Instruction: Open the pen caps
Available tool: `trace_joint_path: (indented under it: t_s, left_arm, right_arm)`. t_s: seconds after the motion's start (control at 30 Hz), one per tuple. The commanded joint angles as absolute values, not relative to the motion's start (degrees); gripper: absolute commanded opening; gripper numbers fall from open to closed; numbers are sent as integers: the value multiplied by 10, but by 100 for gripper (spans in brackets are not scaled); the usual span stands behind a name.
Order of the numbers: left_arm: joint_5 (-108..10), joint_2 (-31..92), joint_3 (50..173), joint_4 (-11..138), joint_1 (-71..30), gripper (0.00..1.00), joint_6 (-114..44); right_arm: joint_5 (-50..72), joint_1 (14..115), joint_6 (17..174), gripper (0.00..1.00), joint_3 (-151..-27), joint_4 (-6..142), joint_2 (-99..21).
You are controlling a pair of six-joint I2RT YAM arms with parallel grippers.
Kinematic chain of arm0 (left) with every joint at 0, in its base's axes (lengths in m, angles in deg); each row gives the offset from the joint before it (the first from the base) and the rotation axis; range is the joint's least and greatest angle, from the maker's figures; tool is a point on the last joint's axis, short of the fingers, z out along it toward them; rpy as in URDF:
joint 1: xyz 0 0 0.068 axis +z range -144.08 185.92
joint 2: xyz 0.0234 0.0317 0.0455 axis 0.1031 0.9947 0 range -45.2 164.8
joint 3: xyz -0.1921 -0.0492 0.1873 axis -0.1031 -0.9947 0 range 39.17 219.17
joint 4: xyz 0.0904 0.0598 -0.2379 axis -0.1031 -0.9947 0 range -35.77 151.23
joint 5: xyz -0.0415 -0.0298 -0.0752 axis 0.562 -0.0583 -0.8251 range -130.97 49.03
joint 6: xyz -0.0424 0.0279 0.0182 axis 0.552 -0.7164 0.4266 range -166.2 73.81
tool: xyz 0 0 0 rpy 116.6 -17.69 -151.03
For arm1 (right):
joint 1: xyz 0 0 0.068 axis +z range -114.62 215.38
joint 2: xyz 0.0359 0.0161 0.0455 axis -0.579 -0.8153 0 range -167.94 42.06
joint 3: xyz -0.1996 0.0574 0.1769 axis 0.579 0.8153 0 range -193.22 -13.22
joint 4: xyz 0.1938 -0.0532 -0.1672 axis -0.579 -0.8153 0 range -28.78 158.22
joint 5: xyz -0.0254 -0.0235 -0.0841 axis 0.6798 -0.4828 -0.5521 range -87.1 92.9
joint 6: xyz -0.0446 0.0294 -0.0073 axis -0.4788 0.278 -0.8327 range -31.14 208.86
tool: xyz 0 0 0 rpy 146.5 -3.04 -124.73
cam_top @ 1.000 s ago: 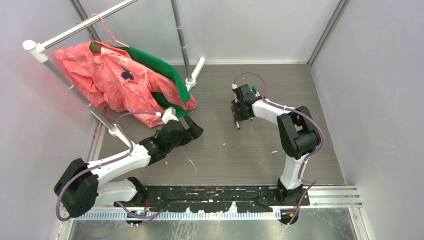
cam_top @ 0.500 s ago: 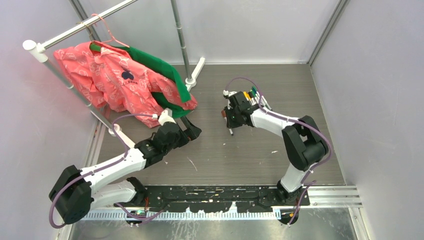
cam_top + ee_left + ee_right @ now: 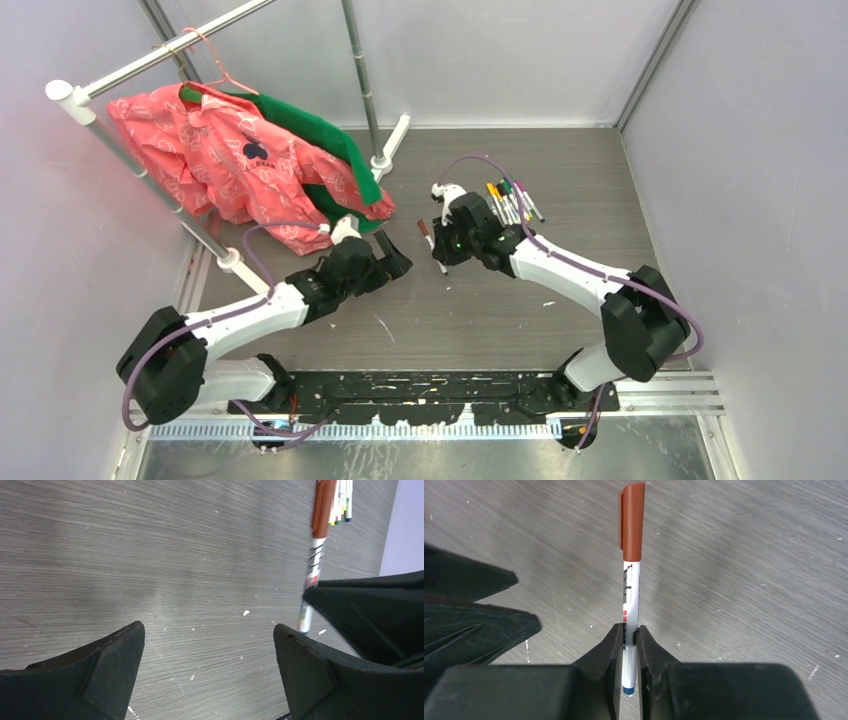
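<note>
My right gripper (image 3: 628, 632) is shut on the white barrel of a pen (image 3: 629, 605) whose red-brown cap (image 3: 632, 522) sticks out beyond the fingertips. From above, that pen (image 3: 433, 248) hangs over the table's middle in the right gripper (image 3: 438, 250). The left gripper (image 3: 398, 262) stands open just to its left with nothing between its fingers (image 3: 112, 655). In the left wrist view the left gripper (image 3: 207, 627) faces bare table, with the held pen (image 3: 314, 565) at the upper right. Several more pens with coloured pen caps (image 3: 510, 203) lie in a row behind the right arm.
A clothes rack at the back left carries a pink garment (image 3: 215, 160) and a green one (image 3: 325, 140); its white foot (image 3: 392, 148) rests on the table. Grey walls close in the table on three sides.
The right arm has carried the pen left and nearer, away from the row of pens and close to the left gripper. The left arm shifted slightly right and stayed open.
</note>
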State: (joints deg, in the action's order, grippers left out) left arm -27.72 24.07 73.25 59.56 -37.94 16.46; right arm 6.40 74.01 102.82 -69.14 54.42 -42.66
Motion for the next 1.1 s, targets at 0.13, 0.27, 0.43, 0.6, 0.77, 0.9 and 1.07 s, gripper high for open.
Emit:
trace_joint_path:
  t_s: [0.13,0.27,0.43,0.6,0.77,0.9,1.07]
  left_arm:
    - [-296,265,795,653,-377,100,172]
    - [-295,276,809,657,-377,100,172]
    - [-289,297,815,657,-376,99,175]
    - [-287,312,802,671,-372,90,188]
    - [-268,302,781,687,-367,74,214]
    - [-259,291,778,681,-364,62,219]
    - [-242,273,771,670,-364,50,224]
  right_arm:
    - [52,790,1050,1,-652,588,-388]
    - [45,812,1057,1,-640,598,-379]
    - [32,849,1067,1,-639,606,-366]
    - [1,879,1076,1,-638,613,-355]
    - [-12,898,1081,1,-634,616,-349]
    - [-22,908,1083,1,-632,617,-349]
    - [-28,915,1089,1,-627,624,-348]
